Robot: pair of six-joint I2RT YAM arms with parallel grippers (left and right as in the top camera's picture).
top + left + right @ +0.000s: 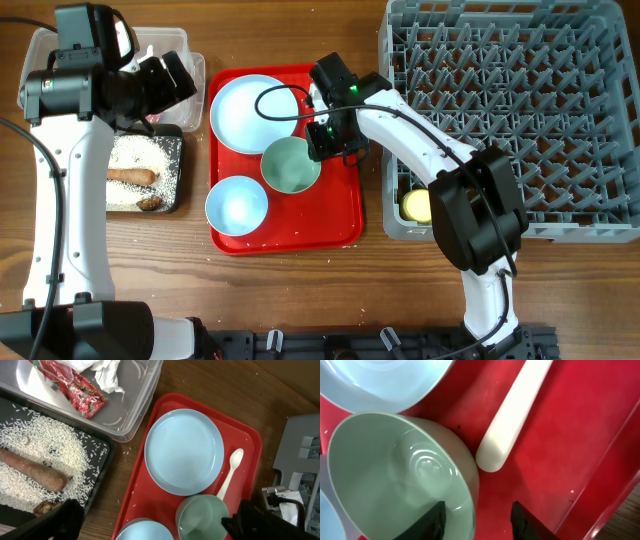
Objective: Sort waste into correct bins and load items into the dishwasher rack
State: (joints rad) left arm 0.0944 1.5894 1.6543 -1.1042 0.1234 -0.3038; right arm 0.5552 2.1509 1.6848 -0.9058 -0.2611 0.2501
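My right gripper (328, 138) (477, 510) is open and straddles the rim of the pale green bowl (288, 168) (385, 475), with one finger inside and one over the red tray. The white spoon (512, 420) (230, 472) lies beside it. The pale blue plate (248, 112) and a pale blue bowl (237, 205) also sit on the tray. The yellow cup (416, 205) stands in the grey rack (390, 30). My left gripper (170, 80) (155, 520) is open and empty. The wrapper (75, 387) lies in the clear box (135, 415). Rice (40, 445), the carrot stub (30, 472) and a brown scrap (47, 506) lie in the black tray (178, 195).
The flat red tray (340, 215) lies between the bins on the left and the rack on the right. White crumpled tissue (107, 375) lies in the clear box. A few rice grains lie on the wooden table (125, 450) beside the black tray.
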